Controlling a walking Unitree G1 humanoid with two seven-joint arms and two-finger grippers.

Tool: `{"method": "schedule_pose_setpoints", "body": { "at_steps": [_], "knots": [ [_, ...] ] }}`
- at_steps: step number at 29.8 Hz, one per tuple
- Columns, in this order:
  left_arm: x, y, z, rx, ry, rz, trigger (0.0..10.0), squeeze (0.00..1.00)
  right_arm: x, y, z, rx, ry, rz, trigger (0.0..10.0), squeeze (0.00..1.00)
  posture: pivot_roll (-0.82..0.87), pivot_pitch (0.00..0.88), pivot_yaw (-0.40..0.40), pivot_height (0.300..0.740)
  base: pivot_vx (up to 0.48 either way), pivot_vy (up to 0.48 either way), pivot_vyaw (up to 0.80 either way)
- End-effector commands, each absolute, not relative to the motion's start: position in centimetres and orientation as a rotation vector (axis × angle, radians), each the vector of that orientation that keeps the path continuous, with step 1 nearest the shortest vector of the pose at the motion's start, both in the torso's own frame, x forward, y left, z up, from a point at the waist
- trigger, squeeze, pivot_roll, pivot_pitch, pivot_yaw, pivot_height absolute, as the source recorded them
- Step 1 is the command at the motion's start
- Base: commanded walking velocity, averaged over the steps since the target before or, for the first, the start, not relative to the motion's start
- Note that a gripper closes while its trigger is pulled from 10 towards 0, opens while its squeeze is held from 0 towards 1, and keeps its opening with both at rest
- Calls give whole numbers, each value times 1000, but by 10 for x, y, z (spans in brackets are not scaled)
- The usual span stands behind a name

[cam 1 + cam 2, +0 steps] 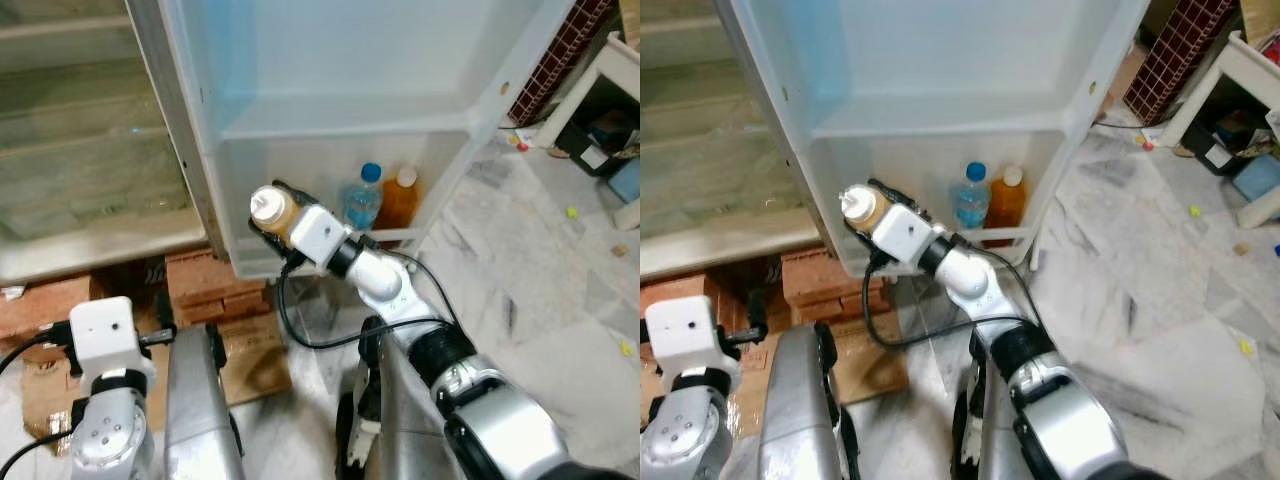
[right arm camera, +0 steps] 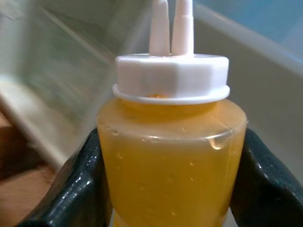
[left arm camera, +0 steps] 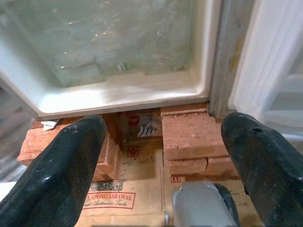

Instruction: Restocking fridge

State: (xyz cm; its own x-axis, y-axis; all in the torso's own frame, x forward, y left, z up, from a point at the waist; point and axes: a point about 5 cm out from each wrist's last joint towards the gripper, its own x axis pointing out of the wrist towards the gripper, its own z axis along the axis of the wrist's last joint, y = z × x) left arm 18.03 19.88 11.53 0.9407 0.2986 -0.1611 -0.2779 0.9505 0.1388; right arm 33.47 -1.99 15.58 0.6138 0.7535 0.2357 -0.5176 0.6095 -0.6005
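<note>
My right gripper (image 1: 275, 218) is shut on a squeeze bottle of yellow sauce (image 2: 171, 156) with a white twin-nozzle cap. It holds the sauce bottle (image 1: 270, 210) in front of the lowest bin of the open fridge door (image 1: 330, 120), at the bin's left end. Inside that bin stand a water bottle with a blue cap (image 1: 362, 198) and an amber bottle with a white cap (image 1: 399, 198). My left gripper (image 3: 161, 170) is open and hangs low, facing the bricks under the fridge.
The fridge body (image 1: 80, 150) with glass shelves stands open on the left, propped on red bricks (image 1: 210, 285) and cardboard (image 3: 137, 198). A black cable loops below my right wrist. White furniture (image 1: 600, 90) and small litter lie on the marble floor at the right.
</note>
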Motion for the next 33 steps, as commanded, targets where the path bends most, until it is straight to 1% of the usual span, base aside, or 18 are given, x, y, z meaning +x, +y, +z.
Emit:
{"method": "schedule_pose_setpoints", "body": {
  "at_steps": [1,5,6,7,10,13,18,26,33],
  "knots": [
    [175,198,120,135,184,286,10000,0,339,-20,157,-570,-530,709,10000,0,301,270,-64,471,0,0,0],
    [170,200,120,142,195,281,10000,0,347,-23,155,-634,-513,630,10000,0,316,276,-60,471,0,0,0],
    [170,200,120,142,196,280,10000,0,348,-23,153,-627,-492,626,10000,0,316,276,-60,471,0,0,0],
    [170,200,121,144,197,277,10000,0,351,-28,146,-591,-427,586,10000,0,316,277,-60,471,0,0,0],
    [171,199,121,146,198,270,10000,0,353,-33,137,-527,-355,532,10000,0,316,275,-59,471,0,0,0],
    [172,198,121,145,199,266,10000,0,352,-34,132,-514,-338,506,10000,0,318,273,-60,471,0,0,0],
    [171,196,124,157,192,252,10000,0,349,-27,135,-497,-380,489,10000,0,335,280,-57,471,0,0,0],
    [165,195,128,189,193,231,10000,0,353,-9,170,-392,-522,457,10000,0,359,301,-46,471,0,0,0],
    [158,198,132,205,205,228,10000,0,350,-1,170,-386,-524,461,10000,0,386,326,-43,471,0,0,0]
  ]
}}
